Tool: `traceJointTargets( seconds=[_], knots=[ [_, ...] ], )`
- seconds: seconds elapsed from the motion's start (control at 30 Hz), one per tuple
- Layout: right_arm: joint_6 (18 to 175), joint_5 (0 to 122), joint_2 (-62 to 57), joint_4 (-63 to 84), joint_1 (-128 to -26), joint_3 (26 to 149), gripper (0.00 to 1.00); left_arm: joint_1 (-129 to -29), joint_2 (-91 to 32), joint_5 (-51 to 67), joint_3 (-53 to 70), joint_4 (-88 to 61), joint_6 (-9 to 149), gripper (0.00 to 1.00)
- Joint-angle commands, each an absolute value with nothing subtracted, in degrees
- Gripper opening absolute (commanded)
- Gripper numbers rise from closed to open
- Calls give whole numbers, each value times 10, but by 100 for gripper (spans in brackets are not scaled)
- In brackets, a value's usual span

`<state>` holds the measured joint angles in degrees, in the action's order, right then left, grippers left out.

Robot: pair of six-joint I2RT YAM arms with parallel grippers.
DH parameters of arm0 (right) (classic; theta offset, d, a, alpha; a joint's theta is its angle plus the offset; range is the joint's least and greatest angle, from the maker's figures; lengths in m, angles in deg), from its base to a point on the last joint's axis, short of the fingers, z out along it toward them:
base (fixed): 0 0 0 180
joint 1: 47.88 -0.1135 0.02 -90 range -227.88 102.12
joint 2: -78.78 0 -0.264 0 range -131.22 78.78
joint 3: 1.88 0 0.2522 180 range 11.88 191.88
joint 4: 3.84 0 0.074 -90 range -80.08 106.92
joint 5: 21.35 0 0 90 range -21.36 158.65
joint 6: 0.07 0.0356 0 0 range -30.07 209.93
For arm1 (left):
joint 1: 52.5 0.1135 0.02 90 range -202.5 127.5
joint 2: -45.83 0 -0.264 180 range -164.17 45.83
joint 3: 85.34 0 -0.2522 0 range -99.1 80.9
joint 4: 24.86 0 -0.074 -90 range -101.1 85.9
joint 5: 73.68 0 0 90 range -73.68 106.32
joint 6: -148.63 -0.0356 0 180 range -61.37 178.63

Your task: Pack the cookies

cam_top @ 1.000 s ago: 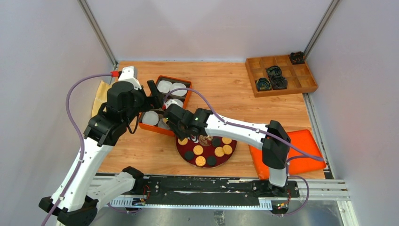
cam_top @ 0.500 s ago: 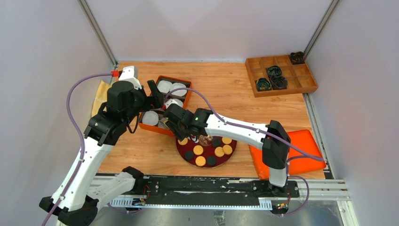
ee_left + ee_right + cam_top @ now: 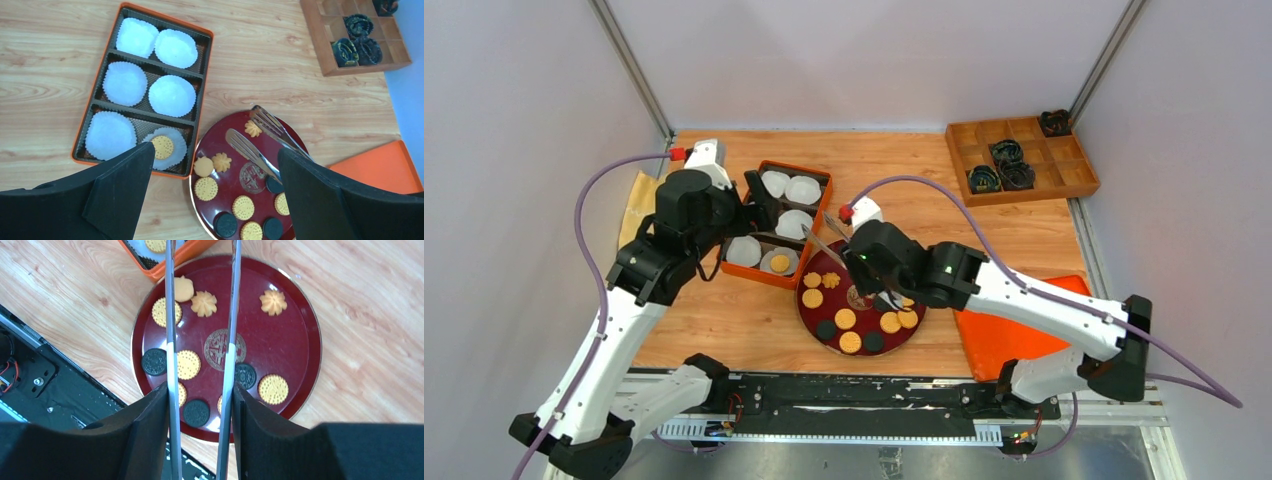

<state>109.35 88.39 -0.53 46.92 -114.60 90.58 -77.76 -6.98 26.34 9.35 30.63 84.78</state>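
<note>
the right hand (image 3: 200,390) is clenched on a pair of metal tongs (image 3: 170,315), its black fingers (image 3: 145,435) pressing the two arms from outside; the arms run nearly parallel with a gap between them; the tongs hang over a dark red round plate (image 3: 295,330), their tips on the side of the plate nearest an orange tray (image 3: 206,70); whether the tips touch the plate i cannot tell; most of the cookies (image 3: 187,364) lie flat on the plate, spread around a gold emblem at its middle: golden round ones, black round ones (image 3: 154,361) and golden flower-shaped ones (image 3: 273,301); one golden round cookie (image 3: 162,146) sits in a white paper cup in the tray, in the row nearest the arms, on the side by the plate; the tray holds six paper cups (image 3: 172,95) in three rows of two, and its corner lies just beside the plate's rim; the left hand (image 3: 215,150) is released, fingers spread wide, above the near end of the tray and apart from it; a wooden box (image 3: 1022,160) with compartments stands at the far right corner of the wooden surface (image 3: 904,190), black coiled rings (image 3: 1007,152) in some of them; an orange pad (image 3: 385,165) lies right of the plate
</note>
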Motion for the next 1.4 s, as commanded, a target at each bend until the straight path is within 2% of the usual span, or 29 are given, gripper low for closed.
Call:
traceJointTargets(
  seconds=[0.0,0.27,0.53,0.83,1.2,1.37],
  knots=[
    [1159,907,36,501,-1144,833,44,-776,-81,226,109,282,855,100],
    [1254,933,110,588,-1143,715,45,-776,-104,182,128,262,857,100],
    [1322,855,166,612,-1151,636,50,-776,-123,167,140,258,868,100],
    [1342,821,165,583,-1182,617,51,-776,-121,152,148,255,878,100],
    [1367,821,132,613,-1220,650,47,-776,-113,142,158,250,882,100],
    [1353,840,107,619,-1220,674,35,-776,-115,133,163,244,883,100]
  ],
)
